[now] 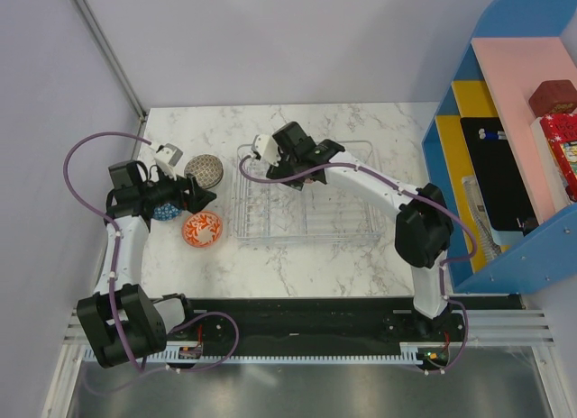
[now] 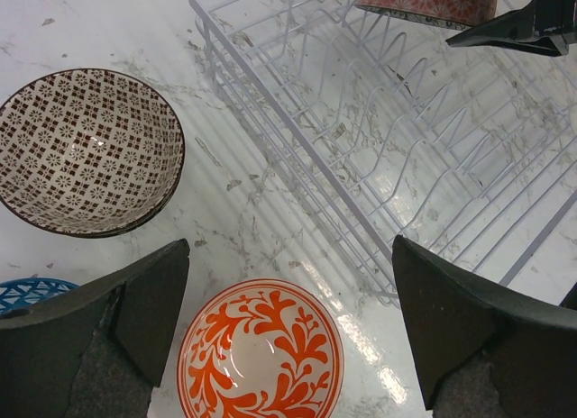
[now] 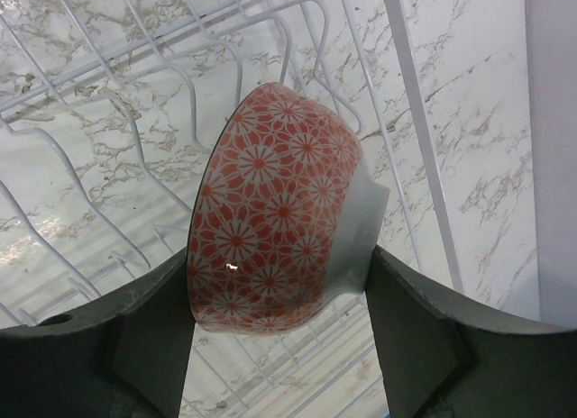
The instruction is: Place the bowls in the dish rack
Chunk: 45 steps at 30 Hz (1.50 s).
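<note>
Dish rack [image 1: 343,215] on marble table [image 1: 297,274]; right tool [image 3: 279,301] grasping red floral bowl [image 3: 275,211]; left tool [image 2: 290,256] released; blue shelf [image 1: 514,251] beside.

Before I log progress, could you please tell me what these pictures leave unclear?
1. Blue bowl: top view, mostly under the left arm; left wrist view, cut off by the edge.
2. Red floral bowl: top view, largely hidden under the right arm; contact with the dish rack unclear everywhere.

White marble table [image 1: 297,265], blue shelf [image 1: 541,247] stood at its right edge, pink board [image 1: 518,76] and yellow board [image 1: 473,98] inside it, flat black item [image 1: 494,170] between them, dark red box [image 1: 552,97] and red packet [image 1: 563,148] lay further right, grey wall [image 1: 270,40] behind.
</note>
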Each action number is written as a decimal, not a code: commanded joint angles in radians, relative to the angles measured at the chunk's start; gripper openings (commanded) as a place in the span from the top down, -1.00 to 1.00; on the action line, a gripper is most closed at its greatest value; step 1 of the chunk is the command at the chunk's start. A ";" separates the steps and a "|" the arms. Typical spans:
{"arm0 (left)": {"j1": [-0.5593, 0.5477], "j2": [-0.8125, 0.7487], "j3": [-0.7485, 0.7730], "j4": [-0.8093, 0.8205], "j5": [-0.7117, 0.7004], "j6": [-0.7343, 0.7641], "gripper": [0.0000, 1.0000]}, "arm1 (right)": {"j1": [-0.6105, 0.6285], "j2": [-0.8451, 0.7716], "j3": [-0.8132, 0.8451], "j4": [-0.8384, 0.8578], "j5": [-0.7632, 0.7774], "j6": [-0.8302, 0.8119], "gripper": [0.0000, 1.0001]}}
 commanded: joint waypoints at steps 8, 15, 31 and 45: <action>0.007 -0.022 -0.010 0.044 0.025 0.027 -0.99 | 0.054 0.069 0.116 0.051 0.034 -0.066 1.00; 0.007 -0.018 -0.012 0.045 0.026 0.029 -0.99 | 0.074 0.113 0.135 0.053 0.037 -0.092 1.00; 0.007 -0.016 -0.015 0.047 0.034 0.032 -0.99 | 0.099 0.172 0.141 0.005 0.042 -0.152 0.50; 0.008 -0.014 -0.016 0.047 0.038 0.035 -0.99 | 0.125 0.114 0.136 -0.010 0.099 -0.150 -0.89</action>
